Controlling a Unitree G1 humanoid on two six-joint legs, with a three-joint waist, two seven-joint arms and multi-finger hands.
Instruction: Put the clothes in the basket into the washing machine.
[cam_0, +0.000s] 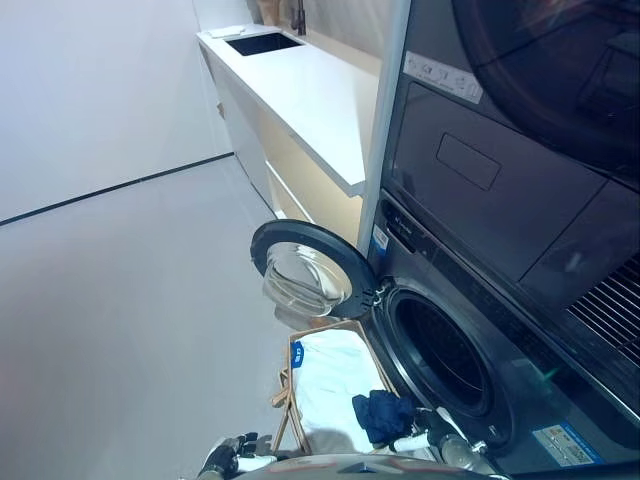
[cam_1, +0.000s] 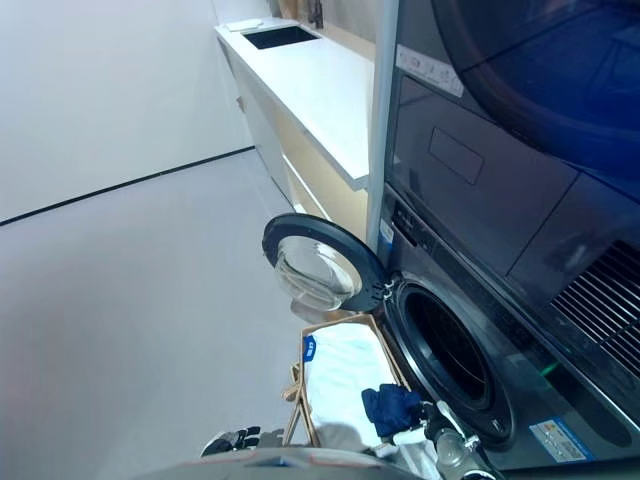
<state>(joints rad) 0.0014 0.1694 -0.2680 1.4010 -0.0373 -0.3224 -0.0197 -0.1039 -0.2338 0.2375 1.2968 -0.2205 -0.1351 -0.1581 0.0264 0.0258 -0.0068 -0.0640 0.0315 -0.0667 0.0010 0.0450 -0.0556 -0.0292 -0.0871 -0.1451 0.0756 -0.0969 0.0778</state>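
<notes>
Two hands show low in the views, one on each side of the basket. The left hand sits at the bottom edge, left of the basket, over the grey floor; it holds nothing that can be seen, though it is small and partly cut off, so I cannot tell the state of its fingers for sure. Just right of it stands the basket, a light wooden frame on the floor, set right in front of the washer. A pale, white-blue garment fills most of the basket. On its lower right part lies a bunched dark blue cloth. The right hand is at that cloth's right edge, touching it, with white fingertips toward the cloth; whether the fingers pinch it cannot be told. Above the basket the round door hangs swung wide to the left, its glass bowl facing out. Right of the door is the washer, dark grey, its drum open and dark inside; no clothes are visible in it. Above it sits a second dark machine. Farther back, a white counter with a sink runs along the wall.
</notes>
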